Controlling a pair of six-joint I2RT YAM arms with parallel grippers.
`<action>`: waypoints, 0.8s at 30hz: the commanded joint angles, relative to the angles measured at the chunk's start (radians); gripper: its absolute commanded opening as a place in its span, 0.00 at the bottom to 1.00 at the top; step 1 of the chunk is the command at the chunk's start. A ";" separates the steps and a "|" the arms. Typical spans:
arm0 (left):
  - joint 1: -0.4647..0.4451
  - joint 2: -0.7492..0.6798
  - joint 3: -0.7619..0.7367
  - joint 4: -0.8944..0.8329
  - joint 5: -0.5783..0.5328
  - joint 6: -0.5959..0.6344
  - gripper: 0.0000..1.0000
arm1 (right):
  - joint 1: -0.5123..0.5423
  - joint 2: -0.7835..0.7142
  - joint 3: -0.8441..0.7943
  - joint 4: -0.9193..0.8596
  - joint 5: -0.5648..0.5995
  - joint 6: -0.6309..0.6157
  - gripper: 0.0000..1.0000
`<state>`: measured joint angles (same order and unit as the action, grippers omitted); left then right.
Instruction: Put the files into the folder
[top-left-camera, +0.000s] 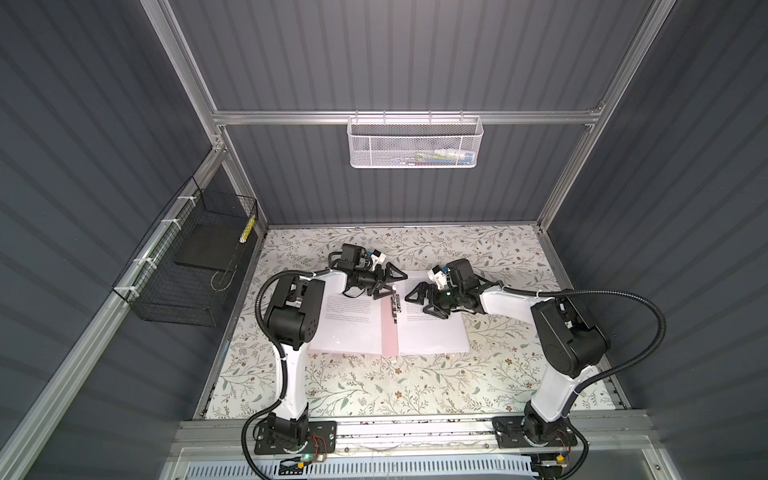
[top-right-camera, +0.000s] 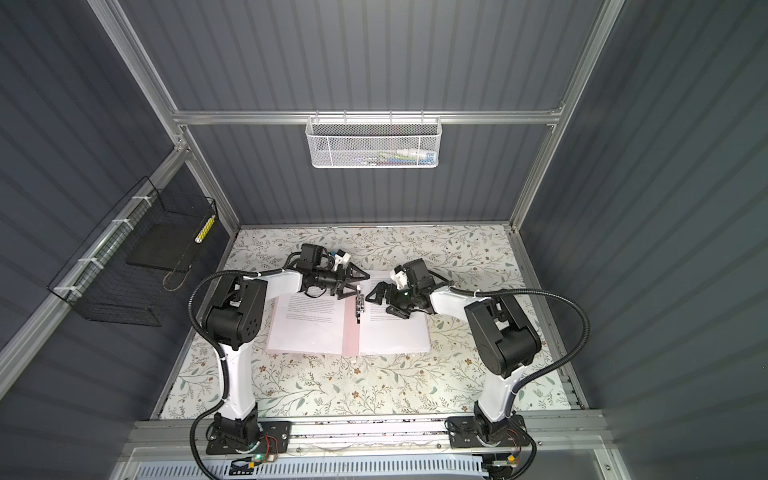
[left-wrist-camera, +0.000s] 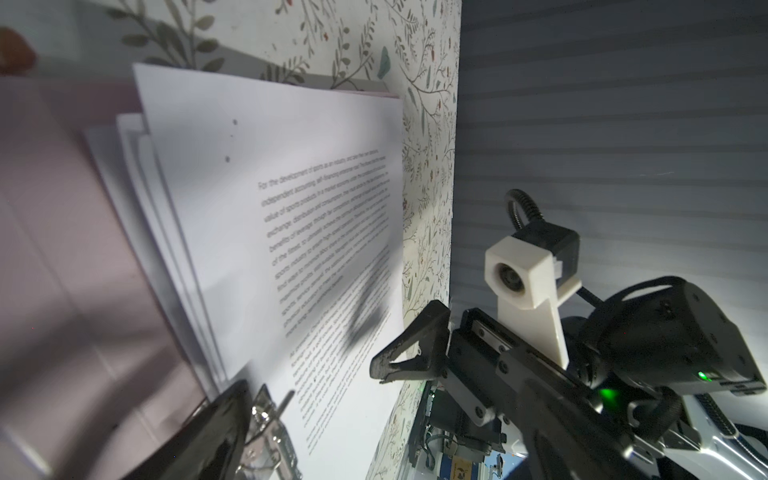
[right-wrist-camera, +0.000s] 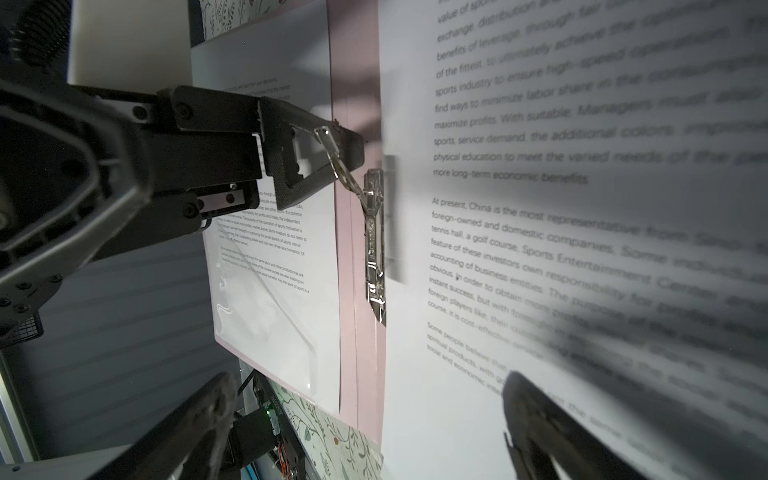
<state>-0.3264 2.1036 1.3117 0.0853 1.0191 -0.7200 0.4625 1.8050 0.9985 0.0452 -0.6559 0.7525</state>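
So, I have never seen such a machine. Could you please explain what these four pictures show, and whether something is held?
These are two robot arms fixed at the near edge of a table with a flowery cover. Two pictures look down from above and give almost the same view. The other two come from small cameras on the wrists, so they look close and tilted. On the table lies an open pink folder with a metal clip at its spine, its lever raised. White printed files lie on both halves. The black left fingers, that arm's grasping end, are open at the clip's lever. The right fingers are open over the right sheets. Neither holds anything.
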 joint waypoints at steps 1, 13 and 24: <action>-0.005 -0.043 -0.034 0.083 0.042 -0.057 1.00 | -0.009 -0.024 -0.006 0.006 -0.019 -0.005 0.99; -0.026 -0.165 -0.183 0.163 0.041 -0.108 1.00 | -0.031 -0.158 -0.039 -0.006 0.039 0.048 0.99; -0.048 -0.335 -0.158 -0.007 -0.051 -0.050 1.00 | -0.079 -0.213 -0.106 0.079 0.049 0.225 0.99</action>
<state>-0.3771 1.8526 1.0920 0.1879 1.0138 -0.8173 0.3927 1.5757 0.9253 0.0814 -0.5827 0.8867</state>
